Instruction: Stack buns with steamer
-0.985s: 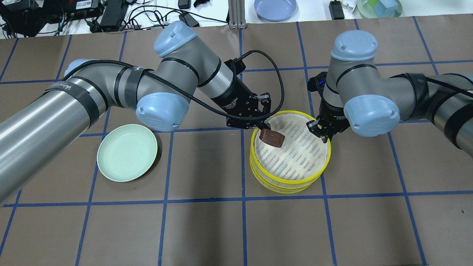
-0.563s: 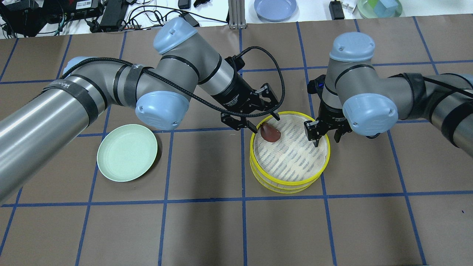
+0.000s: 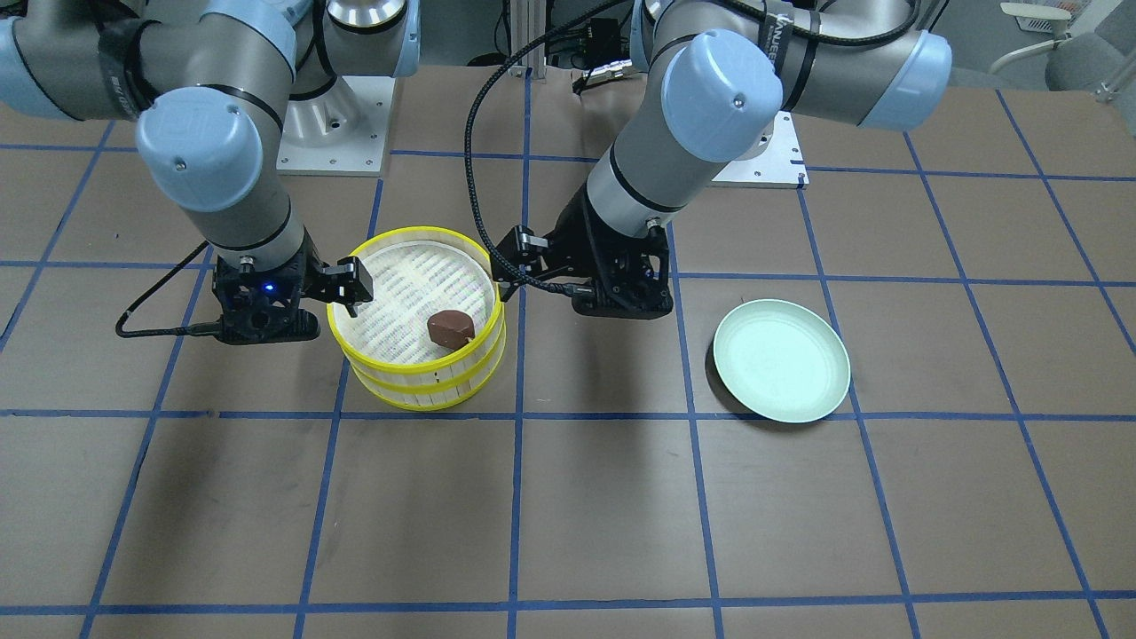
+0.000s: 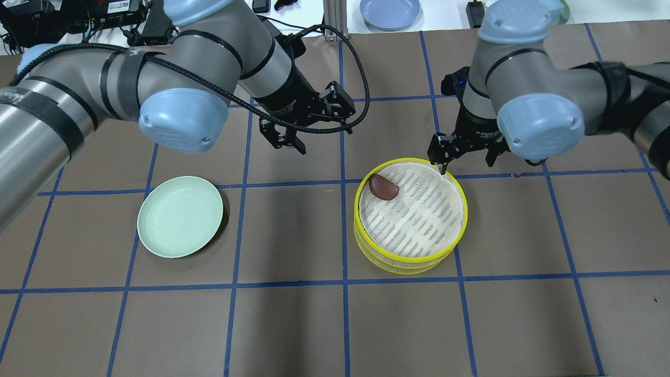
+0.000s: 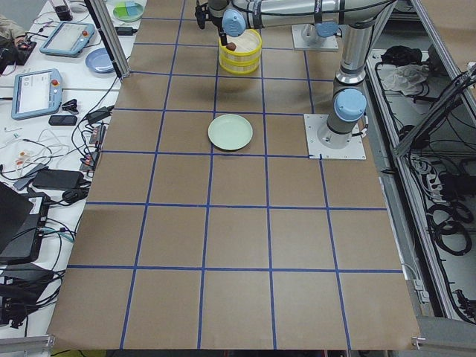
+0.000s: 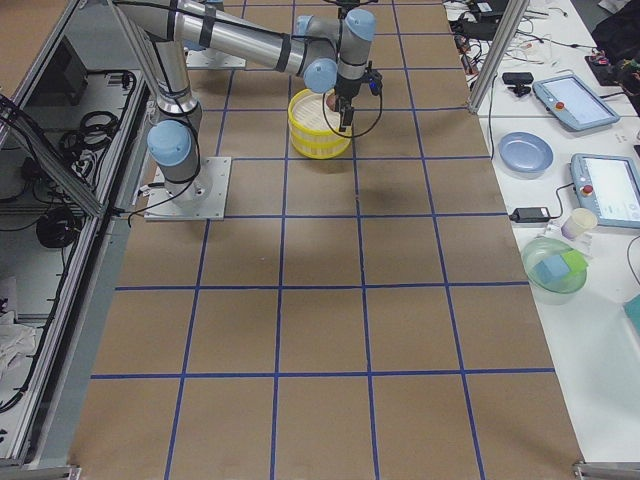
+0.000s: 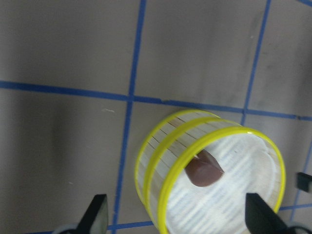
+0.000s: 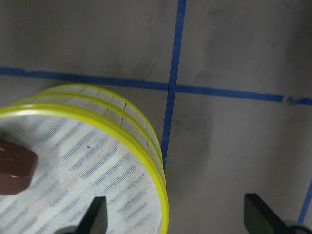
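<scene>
The steamer [image 4: 409,257] is two yellow-rimmed trays stacked right of the table's centre, also in the front view [image 3: 417,387]. The dark reddish-brown bun [image 4: 383,187] lies alone on the top tray's floor near its left rim; it also shows in the front view [image 3: 448,327] and both wrist views [image 7: 204,171] [image 8: 14,165]. The cream-white bun is hidden. My left gripper [image 4: 327,133] is open and empty, raised, to the far left of the steamer. My right gripper [image 4: 466,155] is open and empty, just beyond the steamer's far right rim.
A mint-green plate [image 4: 180,216] lies empty on the left, also in the front view [image 3: 781,359]. A blue plate [image 4: 390,11], a metal post [image 4: 335,21] and cables with electronics [image 4: 104,15] sit beyond the table's far edge.
My left gripper opened, left the brown bun on the top tray and drew back up and to the left. My right gripper opened at the rim and drew back from it.
</scene>
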